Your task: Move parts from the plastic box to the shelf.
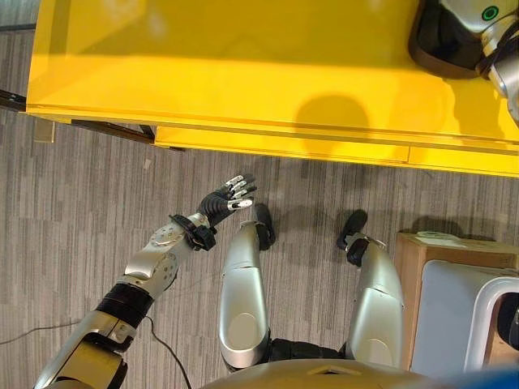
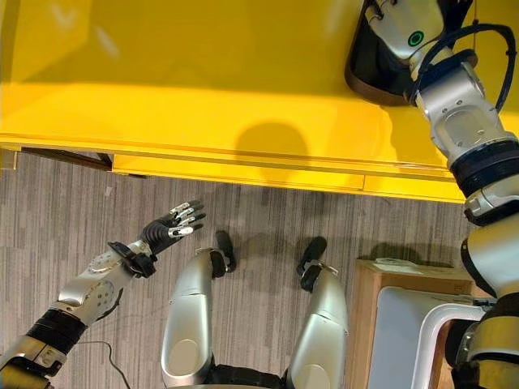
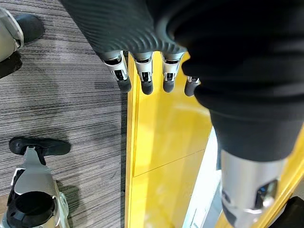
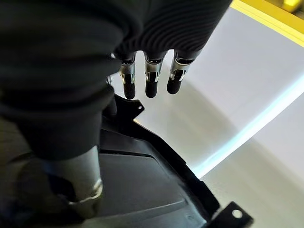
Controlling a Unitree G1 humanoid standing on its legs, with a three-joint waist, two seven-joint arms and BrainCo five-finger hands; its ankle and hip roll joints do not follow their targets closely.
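The big yellow shelf (image 1: 243,73) is in front of the robot, and its flat top fills the upper part of both eye views. A black part (image 2: 375,61) lies on the shelf, near the far right side. It is dark and has a curved shape with an edge that sticks out, as the right wrist view (image 4: 156,190) shows from close by.

The right hand (image 4: 149,80) is up over the shelf, right above the black part. Its fingers point out straight and are not bent around anything. The thumb hangs down close over the part, but I cannot tell if it is touching.

The left hand (image 1: 229,197) is out over the grey striped floor (image 1: 81,186), in front of the shelf and below its front edge. Its fingers are straight and spread a little, and it holds nothing. In the left wrist view the fingertips (image 3: 146,87) point toward the yellow front of the shelf.

At the lower right there is a wooden box (image 1: 413,267) with a grey and white thing (image 1: 462,316) on it
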